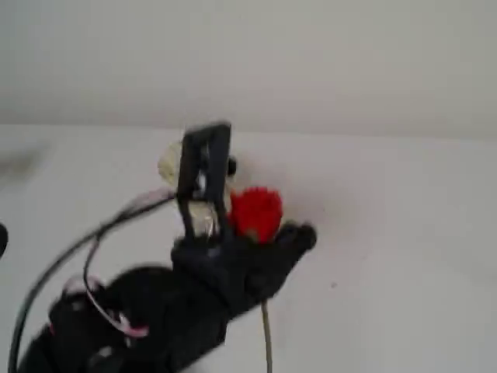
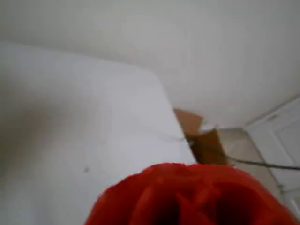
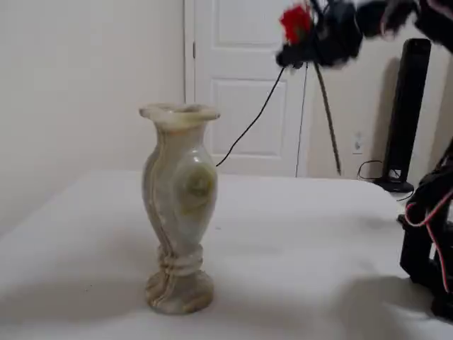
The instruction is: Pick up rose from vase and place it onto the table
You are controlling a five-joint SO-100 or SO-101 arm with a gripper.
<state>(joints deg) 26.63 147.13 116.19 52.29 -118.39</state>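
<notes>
White panelled door [image 3: 244, 85] and pale walls back a white tabletop [image 3: 283, 241] where the marbled vase [image 3: 178, 212] stands upright. High above it and to the right, the black claw [image 3: 315, 42] is clamped on the rose [image 3: 296, 23], its stem dangling free.

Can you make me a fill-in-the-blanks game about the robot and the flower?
1. The rose is held up in the ____, not in the vase.
2. The rose's bud is coloured ____.
3. In the side fixed view, the vase stands ____ on the white table.
4. In that view, the tool holding the rose is ____ than the vase's rim.

Missing words: air; red; upright; higher
</notes>
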